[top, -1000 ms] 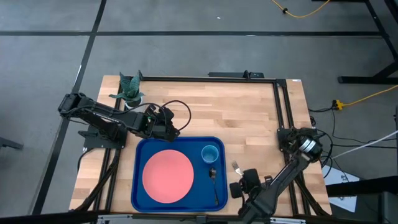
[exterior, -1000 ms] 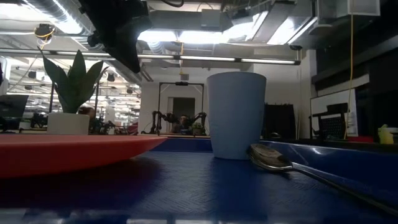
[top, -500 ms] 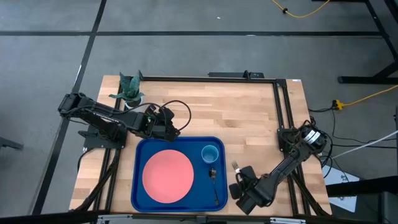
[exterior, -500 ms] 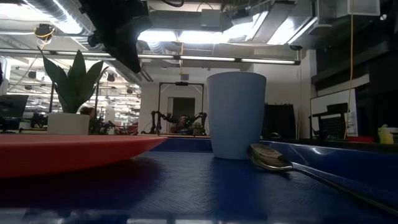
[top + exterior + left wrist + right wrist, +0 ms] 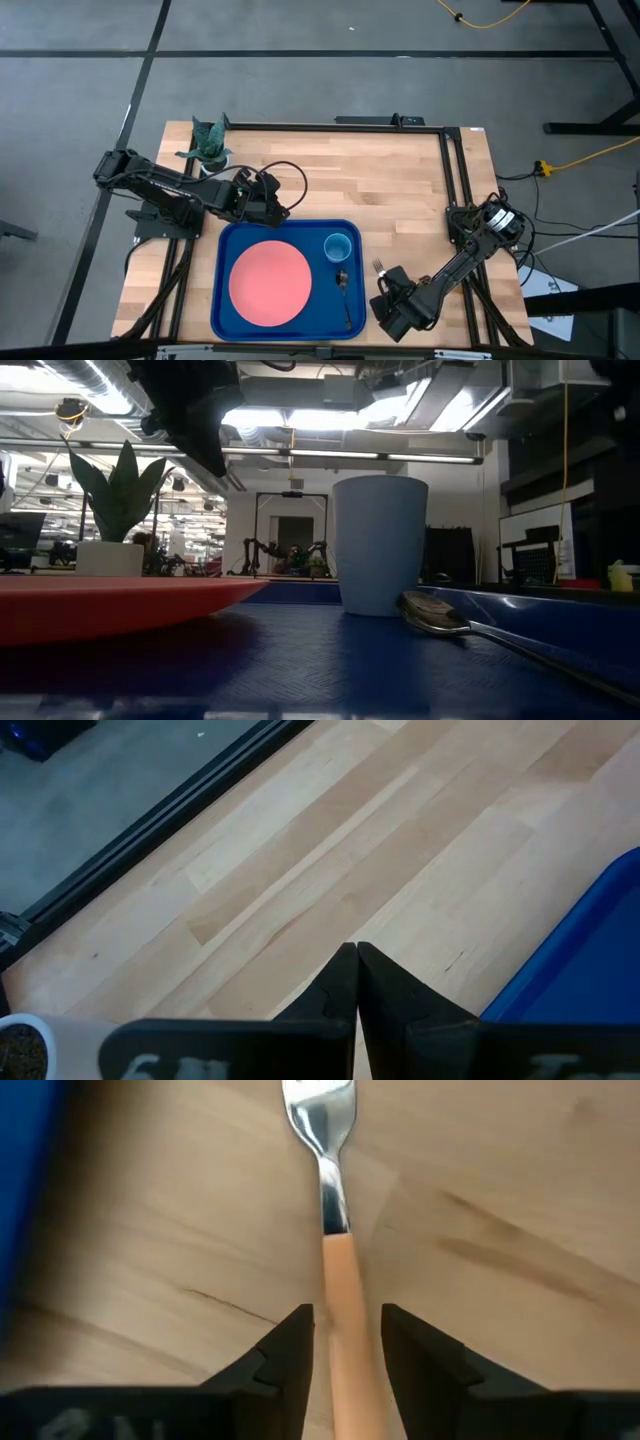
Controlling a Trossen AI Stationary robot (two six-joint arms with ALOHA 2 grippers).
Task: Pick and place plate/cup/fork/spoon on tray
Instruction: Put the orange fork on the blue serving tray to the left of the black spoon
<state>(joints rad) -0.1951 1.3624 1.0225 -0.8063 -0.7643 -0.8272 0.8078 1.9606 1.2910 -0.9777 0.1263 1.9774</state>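
Note:
The deep-blue tray [image 5: 225,240] lies at the table's near middle. On it rest the salmon-pink plate [image 5: 270,282], the upright light-blue cup [image 5: 339,246] and the dark spoon [image 5: 345,293]; the low view shows the plate [image 5: 120,600], the cup [image 5: 380,545] and the spoon [image 5: 440,618]. The fork [image 5: 380,268] lies flat on the wood just right of the tray. My right gripper [image 5: 392,300] is open and low over the fork's tan handle [image 5: 345,1310], one finger on each side of it with a little gap showing. My left gripper [image 5: 280,207] is shut and empty by the tray's far edge.
A white pot with a green plant [image 5: 208,143] stands at the table's far left corner. A black frame rail [image 5: 450,170] runs along the right side. Bare wood [image 5: 370,180] lies beyond the tray. The tray's corner [image 5: 590,950] shows in the left wrist view.
My right arm has stretched out flatter and its gripper has come down over the fork's handle. The fork, the tray's contents and my left arm have kept still.

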